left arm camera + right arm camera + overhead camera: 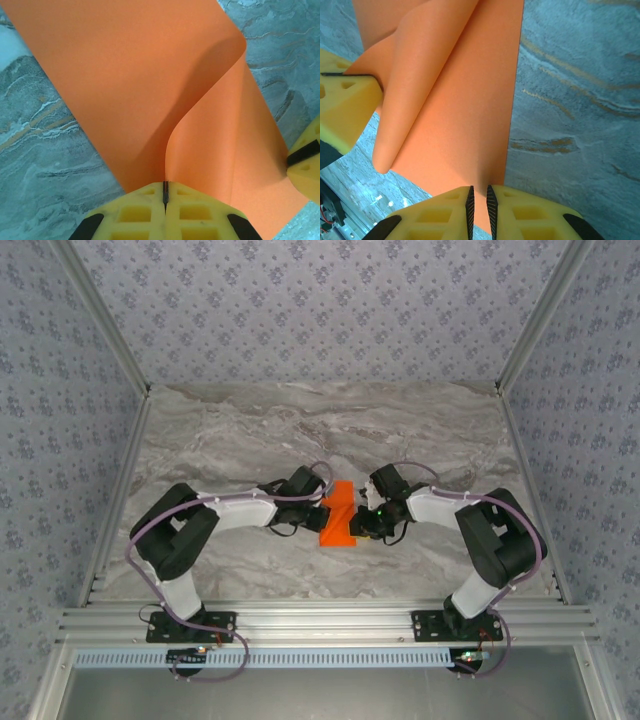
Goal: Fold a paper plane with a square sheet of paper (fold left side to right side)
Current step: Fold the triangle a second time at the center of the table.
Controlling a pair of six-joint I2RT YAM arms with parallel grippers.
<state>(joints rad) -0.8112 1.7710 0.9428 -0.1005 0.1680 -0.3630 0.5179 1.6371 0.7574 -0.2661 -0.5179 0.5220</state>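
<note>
Clearly, we had the square sheet of paper resting between the two arms near the middle of the counter, partly rolled over itself rather than lying flat. Our left pincer was fully closed on one edge of the sheet. Its yellow fingers were pressed together with the paper caught in the seam, and the flap bowed over the lower layer in a soft, uncreased curl. Our right pincer stood nearly closed over the opposite edge, with a thin slot between its pads. The paper ran beneath that slot, so we judged it pressed down, not gripped, though from this angle we could not be sure how firmly.

We took the step in hand to be carrying the left side across to the right. To do it well, we needed the right edge kept low as an anchor and the left edge swept over in a shallow arc. Its corners had to be matched to the far edge before any crease was pressed. Pulling the two pincers apart risked a slip or tear, and lowering unevenly would have slanted the fold.
</note>
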